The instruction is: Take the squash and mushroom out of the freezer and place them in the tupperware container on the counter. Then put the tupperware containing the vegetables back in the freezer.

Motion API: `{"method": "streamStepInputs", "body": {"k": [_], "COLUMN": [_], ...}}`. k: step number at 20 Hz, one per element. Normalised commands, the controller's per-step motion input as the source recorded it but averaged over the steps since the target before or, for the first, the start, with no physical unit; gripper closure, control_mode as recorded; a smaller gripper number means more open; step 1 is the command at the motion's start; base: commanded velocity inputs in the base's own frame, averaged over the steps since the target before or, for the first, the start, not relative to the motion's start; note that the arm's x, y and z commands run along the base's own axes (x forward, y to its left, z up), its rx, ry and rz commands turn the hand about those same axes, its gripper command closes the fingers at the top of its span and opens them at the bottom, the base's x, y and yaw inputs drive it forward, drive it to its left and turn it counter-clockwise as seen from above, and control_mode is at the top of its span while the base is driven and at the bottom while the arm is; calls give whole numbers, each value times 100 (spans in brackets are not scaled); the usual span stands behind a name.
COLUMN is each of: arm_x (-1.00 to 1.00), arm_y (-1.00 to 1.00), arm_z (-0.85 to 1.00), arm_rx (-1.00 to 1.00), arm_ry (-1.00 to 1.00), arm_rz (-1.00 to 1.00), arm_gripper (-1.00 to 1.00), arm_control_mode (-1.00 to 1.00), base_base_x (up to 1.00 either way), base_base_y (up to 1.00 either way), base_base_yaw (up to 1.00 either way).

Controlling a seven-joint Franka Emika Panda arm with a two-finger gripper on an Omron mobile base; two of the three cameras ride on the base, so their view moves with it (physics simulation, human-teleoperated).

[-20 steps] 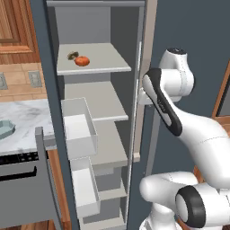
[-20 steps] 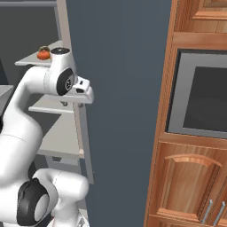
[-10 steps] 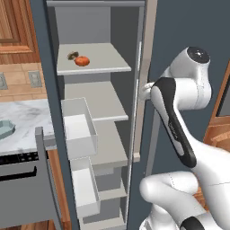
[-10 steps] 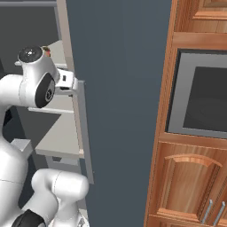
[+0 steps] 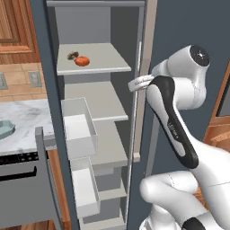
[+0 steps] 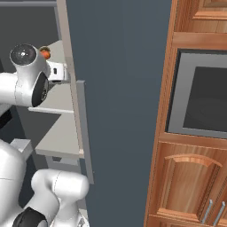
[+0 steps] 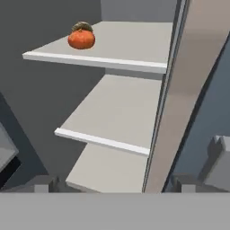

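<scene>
Inside the open freezer (image 5: 96, 112), squash (image 5: 81, 61) and mushroom (image 5: 72, 55) sit untouched; your gripper (image 7: 120, 182) has swung up to the door edge, jaws wide, empty.

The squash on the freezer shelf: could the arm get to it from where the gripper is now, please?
Probably yes. The freezer stands open, the squash sits uncovered near the shelf's front beside the mushroom, and the open gripper faces it with nothing between.

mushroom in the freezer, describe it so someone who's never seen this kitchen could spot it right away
Start at the open freezer, the tall dark grey-blue cabinet with light grey shelves. On its top shelf two small things sit close together near the left side. The mushroom is the smaller, dull brown lump, just left of and behind the round orange-red squash.
</scene>
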Motion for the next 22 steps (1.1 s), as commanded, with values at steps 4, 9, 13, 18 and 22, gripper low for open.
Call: {"method": "streamStepInputs", "body": {"k": [4, 9, 13, 18, 22], "arm_x": [28, 36, 55, 57, 55], "arm_y": [47, 50, 44, 46, 48], "arm_z": [33, 28, 13, 2, 2], "arm_rx": [2, 0, 0, 0, 0], "arm_ry": [-8, -9, -1, 0, 0], "arm_rz": [8, 5, 2, 0, 0], "arm_gripper": [-100, -100, -100, -100, -100], "arm_control_mode": [-100, -100, -100, -100, -100], "base_base_x": [0, 0, 0, 0, 0], "base_base_y": [0, 0, 0, 0, 0], "base_base_yaw": [0, 0, 0, 0, 0]}}
